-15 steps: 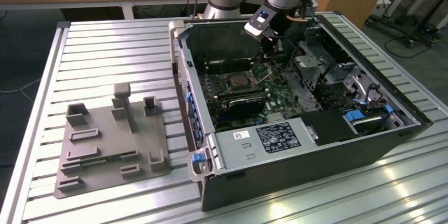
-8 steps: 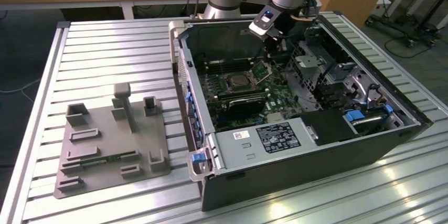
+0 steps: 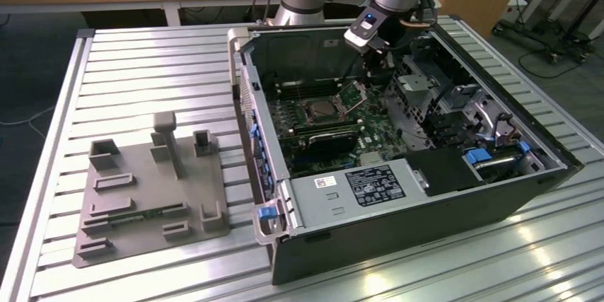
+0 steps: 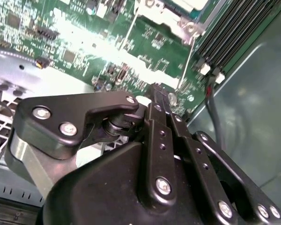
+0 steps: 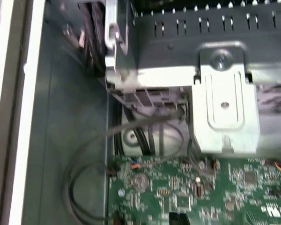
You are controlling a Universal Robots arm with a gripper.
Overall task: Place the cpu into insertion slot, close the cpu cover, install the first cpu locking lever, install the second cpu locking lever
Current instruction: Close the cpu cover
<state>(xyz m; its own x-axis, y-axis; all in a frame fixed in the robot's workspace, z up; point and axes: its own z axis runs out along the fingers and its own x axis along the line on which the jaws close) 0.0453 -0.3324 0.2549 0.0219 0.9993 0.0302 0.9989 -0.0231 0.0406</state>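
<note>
A big black metal computer case lies open on a table made of long shiny silver ribs. Inside is a flat green motherboard dotted with tiny parts.

The cpu is a small flat square with a smooth silvery-tan top. It sits in the insertion slot, a square socket with a silver rim. The cpu cover, a thin silver frame, looks tipped up just beside it, toward the exterior view's right.

The gripper reaches down into the case, apart from the cpu and beyond the cover. In the second wrist view its black jointed fingers are pressed together, and I see nothing between them. Their tips hang over the green board, close to a thin shiny wire lever. The cpu lies past that lever, with the tipped-up cover between it and the fingertips.

In the first wrist view a folded silver bracket and black cables sit by the board.
</note>
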